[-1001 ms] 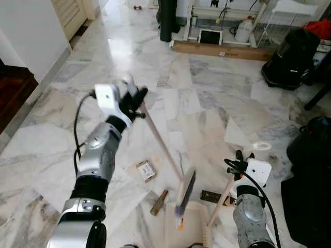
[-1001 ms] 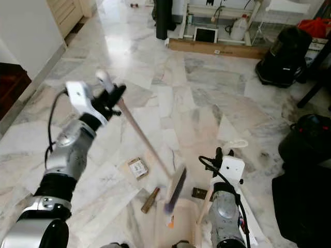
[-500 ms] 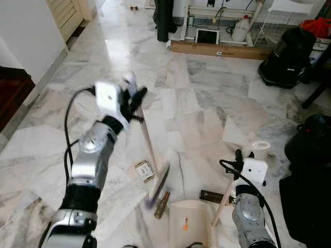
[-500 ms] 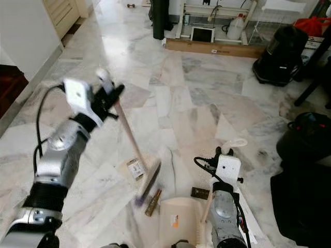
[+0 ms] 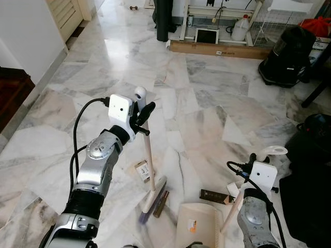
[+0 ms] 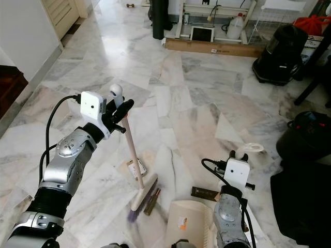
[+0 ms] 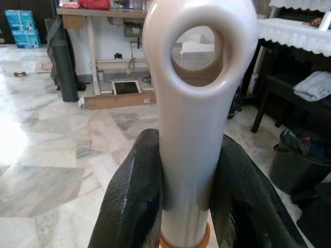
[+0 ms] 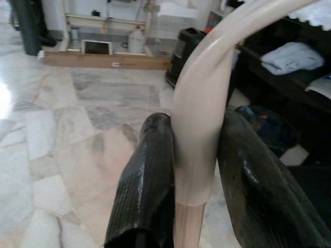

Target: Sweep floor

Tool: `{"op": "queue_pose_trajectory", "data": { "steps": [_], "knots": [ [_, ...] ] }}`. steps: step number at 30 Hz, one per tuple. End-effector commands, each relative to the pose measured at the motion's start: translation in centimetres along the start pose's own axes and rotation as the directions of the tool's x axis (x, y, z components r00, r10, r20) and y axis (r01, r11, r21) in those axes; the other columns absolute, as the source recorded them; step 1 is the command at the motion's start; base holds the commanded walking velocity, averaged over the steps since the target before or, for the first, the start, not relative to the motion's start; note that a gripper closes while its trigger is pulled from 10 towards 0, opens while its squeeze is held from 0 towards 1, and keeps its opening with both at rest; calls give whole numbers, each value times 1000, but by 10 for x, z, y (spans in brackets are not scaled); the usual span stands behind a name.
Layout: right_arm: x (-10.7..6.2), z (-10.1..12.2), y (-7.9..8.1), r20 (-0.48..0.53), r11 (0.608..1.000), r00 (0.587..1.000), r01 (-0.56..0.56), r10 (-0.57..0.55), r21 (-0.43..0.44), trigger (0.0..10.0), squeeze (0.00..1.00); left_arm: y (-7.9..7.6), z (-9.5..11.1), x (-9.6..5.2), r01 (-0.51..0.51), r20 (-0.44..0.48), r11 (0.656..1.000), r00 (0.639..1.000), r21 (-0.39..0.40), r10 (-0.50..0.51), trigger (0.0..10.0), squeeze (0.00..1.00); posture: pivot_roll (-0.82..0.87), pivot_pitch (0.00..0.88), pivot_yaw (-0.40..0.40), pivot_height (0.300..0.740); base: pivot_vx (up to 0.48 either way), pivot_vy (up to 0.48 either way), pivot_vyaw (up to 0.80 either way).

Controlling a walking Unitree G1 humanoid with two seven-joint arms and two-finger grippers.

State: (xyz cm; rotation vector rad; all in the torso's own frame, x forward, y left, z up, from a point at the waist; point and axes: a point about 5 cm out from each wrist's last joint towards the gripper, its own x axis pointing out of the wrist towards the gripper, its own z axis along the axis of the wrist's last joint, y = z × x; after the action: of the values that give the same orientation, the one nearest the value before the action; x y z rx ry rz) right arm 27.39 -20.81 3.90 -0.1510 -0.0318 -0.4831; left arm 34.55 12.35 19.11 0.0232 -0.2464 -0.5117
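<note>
Mid-sweep: left gripper (image 5: 140, 110) clamps the broom (image 5: 149, 164), right gripper (image 8: 194, 170) clamps the dustpan (image 5: 199, 227) handle; next, push the brown stick (image 5: 161, 203) right into it.

The cream broom (image 5: 149, 164) stands nearly upright, its looped top clamped in the left tool (image 5: 141, 107), its purple-tipped bristle head resting on the marble floor (image 5: 207, 98). To its right, the cream dustpan (image 5: 196, 230) lies flat and near, its long handle rising into the right tool (image 6: 238, 155).
</note>
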Motion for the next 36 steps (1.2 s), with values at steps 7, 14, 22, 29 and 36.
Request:
{"op": "queue_pose_trajectory", "data": {
  "steps": [7,14,22,29,36],
  "knots": [
    [-6,-7,-9,-1,998,998,58,-58,-1,10000,0,2,-4,-5,26,-38,999,999,30,-25,10000,0,112,202,-6,740,0,0,0],
    [5,5,-14,42,993,994,95,-99,73,10000,0,1,-6,-7,42,-52,999,998,33,-40,10000,0,110,209,-5,740,0,0,0],
    [8,4,-9,27,996,999,41,-43,80,10000,0,0,-7,-10,50,-68,998,997,37,-48,10000,0,117,223,-5,740,0,0,0],
    [-12,-15,11,-75,990,992,-97,105,107,10000,0,-2,-9,-10,54,-77,998,996,26,-52,10000,0,116,232,-6,740,0,0,0],
    [-27,-26,20,-126,981,981,-132,150,144,10000,0,-4,-12,-10,54,-96,999,994,5,-54,10000,0,116,234,-5,740,0,0,0]
  ]
}}
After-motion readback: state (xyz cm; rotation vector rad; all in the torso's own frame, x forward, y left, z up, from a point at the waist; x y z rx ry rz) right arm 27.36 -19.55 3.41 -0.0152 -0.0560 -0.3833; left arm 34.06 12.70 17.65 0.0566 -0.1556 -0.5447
